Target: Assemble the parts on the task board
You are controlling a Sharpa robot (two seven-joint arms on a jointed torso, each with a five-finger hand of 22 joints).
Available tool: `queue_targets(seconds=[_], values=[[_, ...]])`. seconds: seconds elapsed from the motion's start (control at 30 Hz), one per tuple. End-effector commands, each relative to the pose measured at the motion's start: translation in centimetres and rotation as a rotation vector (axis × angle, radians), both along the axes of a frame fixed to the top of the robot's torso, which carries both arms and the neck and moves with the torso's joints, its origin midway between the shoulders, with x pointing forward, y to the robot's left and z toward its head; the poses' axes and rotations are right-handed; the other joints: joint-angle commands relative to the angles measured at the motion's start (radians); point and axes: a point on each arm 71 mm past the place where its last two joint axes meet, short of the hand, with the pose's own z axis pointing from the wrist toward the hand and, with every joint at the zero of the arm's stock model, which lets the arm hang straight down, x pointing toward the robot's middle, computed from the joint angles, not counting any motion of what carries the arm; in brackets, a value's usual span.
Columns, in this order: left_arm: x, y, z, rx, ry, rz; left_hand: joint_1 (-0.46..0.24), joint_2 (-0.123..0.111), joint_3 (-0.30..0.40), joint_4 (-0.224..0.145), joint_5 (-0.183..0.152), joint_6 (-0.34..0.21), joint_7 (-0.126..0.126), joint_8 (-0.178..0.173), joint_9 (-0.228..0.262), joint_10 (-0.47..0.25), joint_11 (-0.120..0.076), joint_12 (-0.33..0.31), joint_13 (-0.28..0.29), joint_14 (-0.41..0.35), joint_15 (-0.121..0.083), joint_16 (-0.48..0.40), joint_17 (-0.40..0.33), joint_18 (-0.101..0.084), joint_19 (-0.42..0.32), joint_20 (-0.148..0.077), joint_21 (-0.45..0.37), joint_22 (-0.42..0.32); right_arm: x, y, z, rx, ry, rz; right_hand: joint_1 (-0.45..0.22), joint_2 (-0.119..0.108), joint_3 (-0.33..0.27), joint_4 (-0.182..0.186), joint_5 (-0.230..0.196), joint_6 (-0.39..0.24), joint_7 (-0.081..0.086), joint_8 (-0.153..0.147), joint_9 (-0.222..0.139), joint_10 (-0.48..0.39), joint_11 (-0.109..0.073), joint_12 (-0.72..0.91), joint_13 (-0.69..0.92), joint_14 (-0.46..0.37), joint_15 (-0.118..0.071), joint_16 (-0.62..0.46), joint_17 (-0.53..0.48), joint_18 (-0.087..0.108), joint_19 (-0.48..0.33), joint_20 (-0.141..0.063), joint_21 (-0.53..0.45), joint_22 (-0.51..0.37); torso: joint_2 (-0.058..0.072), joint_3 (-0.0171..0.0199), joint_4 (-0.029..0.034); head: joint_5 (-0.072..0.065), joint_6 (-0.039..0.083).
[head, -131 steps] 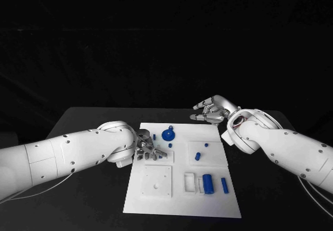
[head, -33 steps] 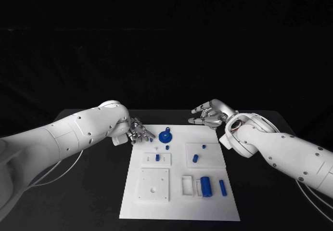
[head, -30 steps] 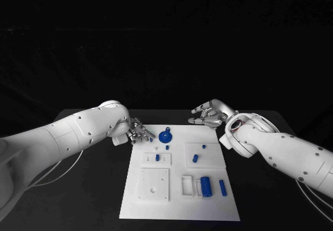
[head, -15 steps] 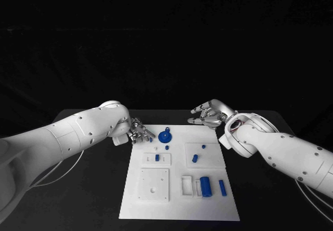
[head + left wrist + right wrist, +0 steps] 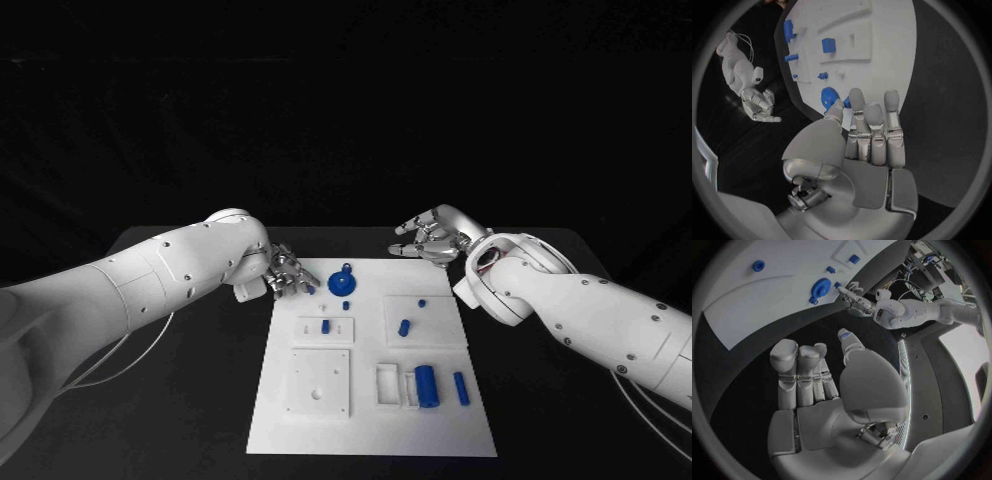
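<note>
The white task board [image 5: 320, 425] lies in the middle of the black table. At its far end lies a round blue part with a small knob [image 5: 343, 281] [image 5: 828, 97] [image 5: 821, 287]. A short blue part [image 5: 325, 326] stands in a small oblong plate, and another short one [image 5: 405, 325] lies on the plate to its right. A thick blue cylinder [image 5: 427, 385] and a slim one [image 5: 462, 388] lie near the front right. My left hand [image 5: 286, 275] [image 5: 870, 135] hovers at the board's far-left corner, fingers straight, holding nothing. My right hand [image 5: 428, 238] [image 5: 811, 375] hovers beyond the far-right corner, also holding nothing.
A larger square white plate [image 5: 320, 381] with a small hole sits on the board's front left. Two tiny blue parts [image 5: 346, 305] [image 5: 421, 301] lie mid-board. Bare black table [image 5: 188, 400] runs along both sides of the board.
Since 4.4 s ago my left hand has drawn back from the small oblong plate to the board's far-left corner. Over the last second both hands have barely moved.
</note>
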Motion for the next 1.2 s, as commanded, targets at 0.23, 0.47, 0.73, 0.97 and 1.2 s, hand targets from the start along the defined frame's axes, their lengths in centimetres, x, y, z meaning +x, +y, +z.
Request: queue_targets(seconds=[0.23,0.47,0.73,0.97,1.2], values=[[-0.2,-0.4,-0.2,-0.028,0.001,-0.013,0.071,0.027,0.025,-0.053,0.016,0.032,-0.009,0.008,0.020,0.019,-0.003,-0.002,-0.001,-0.008,-0.008,0.004,-0.001,-0.010,-0.002,-0.006,0.008,0.020,0.0,0.2,0.0,0.000,-0.001,0.010,-0.004,0.007,0.001,0.003,0.005,-0.006,0.000,-0.002,0.000,-0.005,-0.001,-0.003,-0.001,-0.004,-0.004,-0.003,-0.001,0.005,0.004,0.000,-0.005,0.104,-0.001,-0.0009,0.0015,0.004,-0.001],[-0.1,-0.5,0.0,-0.062,-0.046,0.013,0.109,0.033,0.038,-0.084,0.038,0.061,-0.020,0.023,0.068,0.023,-0.010,-0.003,-0.003,-0.001,-0.013,0.003,-0.002,-0.010,0.003,-0.011,0.014,0.020,0.0,0.2,0.0,-0.001,0.002,0.010,-0.007,0.010,0.001,0.006,0.007,-0.005,0.000,-0.002,0.000,-0.005,-0.001,-0.002,-0.001,-0.004,-0.004,-0.003,-0.001,0.005,0.004,0.000,-0.006,0.104,-0.002,-0.0018,0.0014,0.006,-0.001],[-0.5,-0.4,0.2,-0.093,-0.083,0.052,0.090,0.023,0.075,-0.119,0.112,0.087,-0.032,0.039,0.174,0.040,-0.024,-0.003,-0.007,0.024,-0.022,0.000,0.005,-0.009,0.017,-0.020,0.029,0.020,0.0,0.2,0.0,-0.001,0.004,0.010,-0.007,0.010,0.001,0.006,0.007,-0.005,0.000,-0.002,0.000,-0.005,-0.001,-0.002,-0.001,-0.004,-0.004,-0.003,-0.001,0.005,0.004,0.000,-0.006,0.104,-0.001,-0.0017,0.0031,0.008,0.001],[-1.4,0.2,0.3,-0.106,-0.096,0.089,0.051,0.002,0.124,-0.143,0.174,0.101,-0.041,0.030,0.270,0.044,-0.031,0.018,-0.011,0.042,-0.028,-0.002,0.020,-0.010,0.022,-0.026,0.046,0.020,0.0,0.0,0.0,0.000,0.005,0.008,-0.007,0.010,0.001,0.006,0.007,-0.005,0.000,-0.002,0.000,-0.005,-0.001,-0.002,-0.001,-0.004,-0.004,-0.003,-0.001,0.005,0.004,0.000,-0.006,0.104,-0.004,0.0008,0.0059,0.013,0.002],[-2.8,0.8,0.6,-0.124,-0.097,0.098,0.035,-0.012,0.137,-0.146,0.204,0.124,-0.047,0.021,0.294,0.047,-0.036,0.039,-0.019,0.058,-0.032,-0.006,0.031,-0.012,0.028,-0.031,0.057,0.020,0.0,-0.1,0.0,-0.001,0.004,0.005,-0.007,0.010,0.001,0.006,0.007,-0.005,0.000,-0.002,0.000,-0.005,-0.001,-0.002,-0.001,-0.004,-0.004,-0.003,-0.001,0.005,0.004,0.000,-0.006,0.104,-0.008,0.0011,0.0108,0.013,0.000]])
